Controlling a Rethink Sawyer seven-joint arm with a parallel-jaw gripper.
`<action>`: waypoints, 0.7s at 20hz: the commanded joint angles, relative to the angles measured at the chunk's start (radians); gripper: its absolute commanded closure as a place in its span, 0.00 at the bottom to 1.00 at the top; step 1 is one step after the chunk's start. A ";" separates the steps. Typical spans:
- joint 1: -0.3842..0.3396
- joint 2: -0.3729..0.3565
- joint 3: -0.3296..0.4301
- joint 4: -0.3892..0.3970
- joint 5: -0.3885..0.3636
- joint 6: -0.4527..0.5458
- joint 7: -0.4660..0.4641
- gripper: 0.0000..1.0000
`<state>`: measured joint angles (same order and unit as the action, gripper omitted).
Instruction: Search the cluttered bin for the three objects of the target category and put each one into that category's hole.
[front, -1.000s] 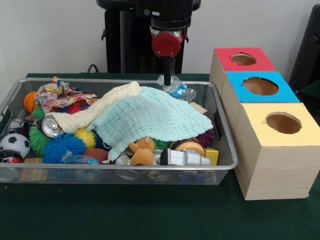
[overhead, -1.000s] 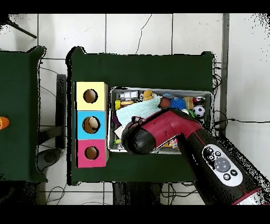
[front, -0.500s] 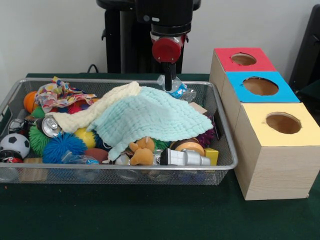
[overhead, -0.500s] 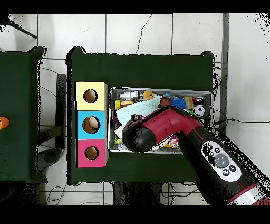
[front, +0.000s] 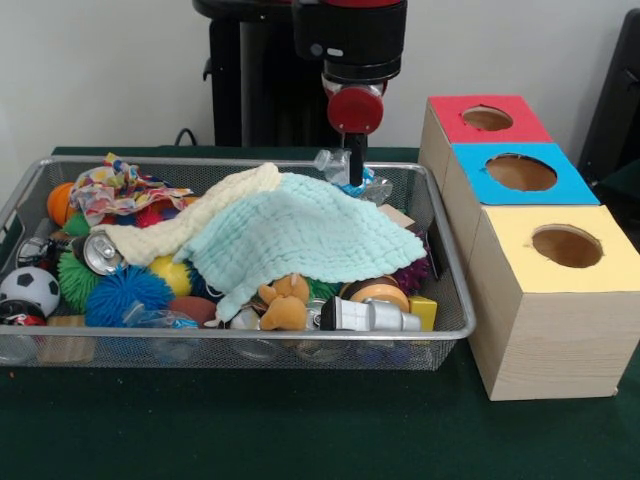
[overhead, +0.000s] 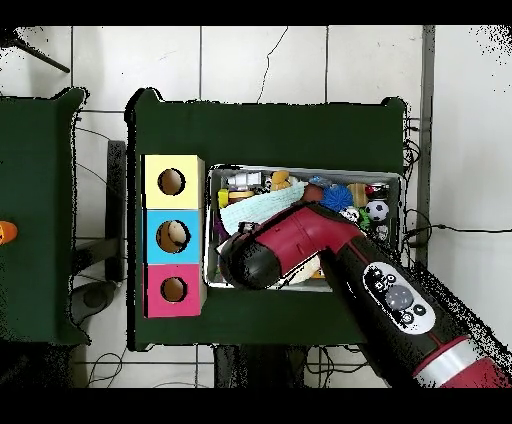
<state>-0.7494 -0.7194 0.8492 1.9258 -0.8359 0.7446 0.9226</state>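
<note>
Your claw (front: 355, 175) hangs at the far right corner of the silver wire-mesh bin (front: 455, 300), tips down against a crumpled clear plastic bottle (front: 345, 170) just behind the pale mint cloth (front: 300, 235), though you cannot tell whether it is gripping.

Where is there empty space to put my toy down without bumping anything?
The green table in front of the wire bin is bare, along to the yellow box. In the overhead view, a bare strip runs beyond the bin and boxes. The bin itself is crammed: cloths, balls, a can, with the gripper over its back corner.
</note>
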 joint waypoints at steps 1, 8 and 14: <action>-0.018 -0.015 -0.060 0.044 -0.050 0.003 -0.029 0.00; -0.066 -0.066 -0.045 0.092 -0.036 0.025 -0.076 0.00; -0.091 -0.052 -0.041 0.082 -0.062 0.024 -0.108 0.00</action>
<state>-0.8092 -0.7731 0.8490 1.9823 -0.8396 0.7446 0.9226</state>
